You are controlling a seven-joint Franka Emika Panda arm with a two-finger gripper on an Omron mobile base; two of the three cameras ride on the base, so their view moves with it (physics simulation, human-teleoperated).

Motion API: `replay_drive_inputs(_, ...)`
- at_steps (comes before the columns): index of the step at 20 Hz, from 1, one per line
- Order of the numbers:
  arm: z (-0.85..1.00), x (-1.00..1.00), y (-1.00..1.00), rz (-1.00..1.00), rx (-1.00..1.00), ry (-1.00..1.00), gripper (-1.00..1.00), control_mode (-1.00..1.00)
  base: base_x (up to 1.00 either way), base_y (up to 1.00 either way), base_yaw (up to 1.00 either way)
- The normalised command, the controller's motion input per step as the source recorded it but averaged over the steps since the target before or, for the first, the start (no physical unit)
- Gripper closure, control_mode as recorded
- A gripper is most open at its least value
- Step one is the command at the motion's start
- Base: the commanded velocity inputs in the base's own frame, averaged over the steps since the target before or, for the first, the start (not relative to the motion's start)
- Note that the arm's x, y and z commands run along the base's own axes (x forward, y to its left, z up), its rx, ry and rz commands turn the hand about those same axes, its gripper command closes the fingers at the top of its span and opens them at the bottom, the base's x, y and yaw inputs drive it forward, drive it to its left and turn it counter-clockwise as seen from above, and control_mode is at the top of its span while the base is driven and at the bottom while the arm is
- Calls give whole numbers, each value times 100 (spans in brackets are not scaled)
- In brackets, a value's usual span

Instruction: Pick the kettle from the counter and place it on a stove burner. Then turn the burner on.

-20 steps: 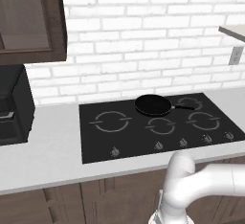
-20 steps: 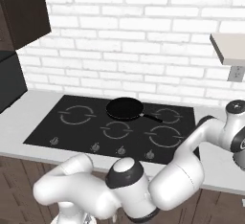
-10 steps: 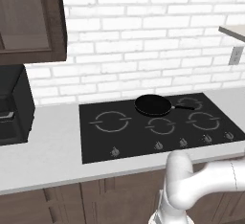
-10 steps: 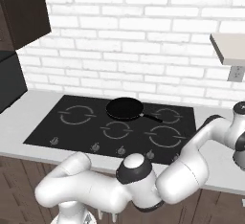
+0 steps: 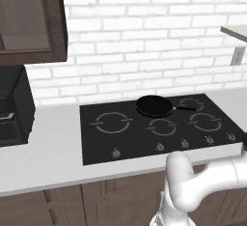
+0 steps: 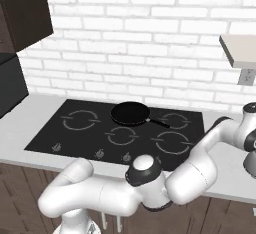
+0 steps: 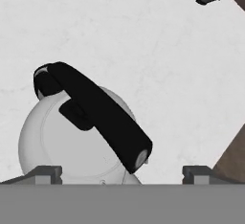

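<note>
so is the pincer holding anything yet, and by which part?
Nothing held. The pincer is open above the kettle, its fingertips clear of the dark handle; the kettle sits on the counter.

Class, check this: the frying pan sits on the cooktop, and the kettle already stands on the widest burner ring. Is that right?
Not quite. The pan is on the cooktop, but the kettle stands on the counter, as the hand view shows.
</note>
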Motion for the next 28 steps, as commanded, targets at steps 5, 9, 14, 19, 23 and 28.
replay_drive_inputs(5, -6, 0, 0, 4, 1, 1, -100, -100, 0, 0, 0)
replay_drive_inputs(9, 0, 0, -2, 1, 2, 0, -100, -100, 0, 0, 0)
replay_drive_inputs(14, 0, 1, 0, 4, 6, 0, -100, -100, 0, 0, 0)
replay_drive_inputs(19, 0, 10, 0, 5, 3, 0, -100, -100, 0, 0, 0)
replay_drive_inputs(23, 0, 3, 0, 5, 0, 0, -100, -100, 0, 0, 0)
replay_drive_inputs(28, 0, 0, 0, 7, 0, -2, -100, -100, 0, 0, 0)
